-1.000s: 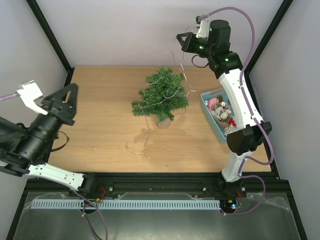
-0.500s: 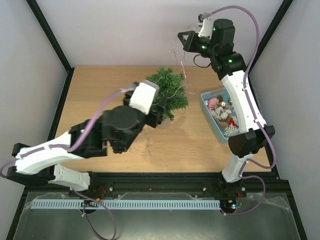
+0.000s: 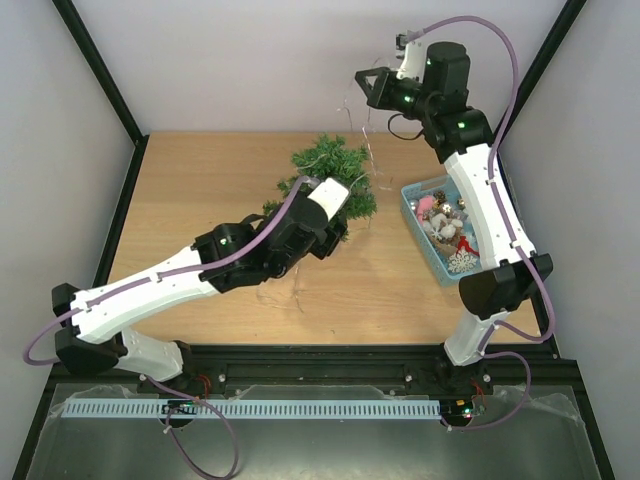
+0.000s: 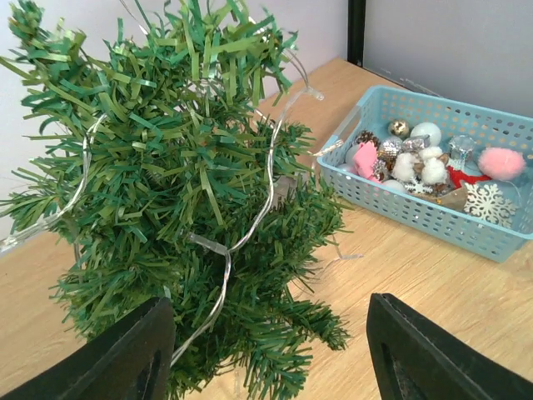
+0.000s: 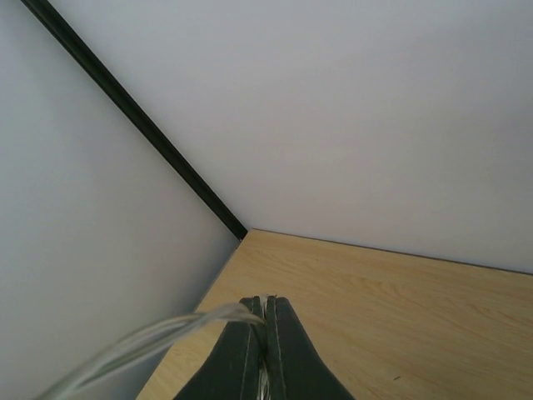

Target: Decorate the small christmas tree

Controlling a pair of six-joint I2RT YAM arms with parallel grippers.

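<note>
From above, the left arm point(image 3: 250, 255) covers the near side and base of the tree point(image 3: 332, 160); the ornaments point(image 3: 445, 225) are too small to tell apart. Left wrist view: left gripper point(image 4: 271, 358) fingers point(image 4: 125, 354) cut by the bottom edge, treetop by the top edge, basket point(image 4: 433, 218) by the right. Right wrist view: the wire point(image 5: 166, 337) is blurred and leaves at the lower left; right gripper point(image 5: 266, 304) cut by the bottom edge

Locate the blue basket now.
In the top view the basket sits at the table's right edge, just right of the tree, partly under the right arm.
</note>
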